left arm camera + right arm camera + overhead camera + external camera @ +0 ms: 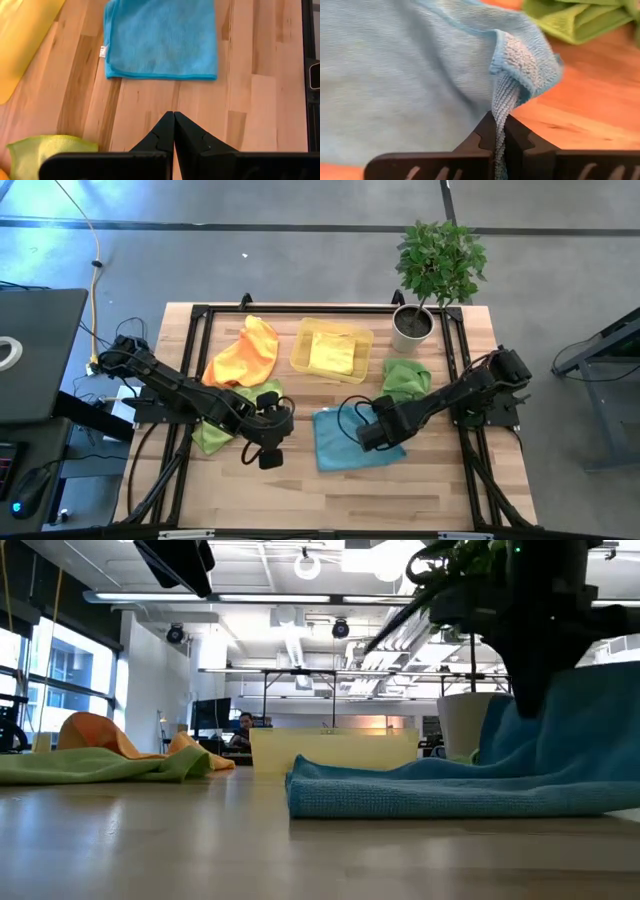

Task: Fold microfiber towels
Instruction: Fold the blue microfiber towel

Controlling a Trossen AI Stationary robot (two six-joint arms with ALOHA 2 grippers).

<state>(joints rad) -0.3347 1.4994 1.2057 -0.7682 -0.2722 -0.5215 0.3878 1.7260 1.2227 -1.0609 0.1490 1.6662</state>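
The teal blue towel lies on the table's near middle, mostly flat, raised on its right side. My right gripper is shut on it. My left gripper is shut and empty, held over bare wood left of the teal towel. An orange towel lies crumpled at the far left. A yellow towel lies in the yellow tray. One light green towel lies under my left arm. Another light green towel lies near the plant pot. My right gripper pinches a raised fold of the teal towel at its hemmed edge between its two fingers. The cloth bunches at the fingers. That side is lifted off the table, and the rest of the towel lies on the wood.
A potted plant stands at the table's far right corner. The yellow tray stands at the far middle. Bare wood runs along the near edge. A black frame borders the table. A laptop sits off the table to the left.
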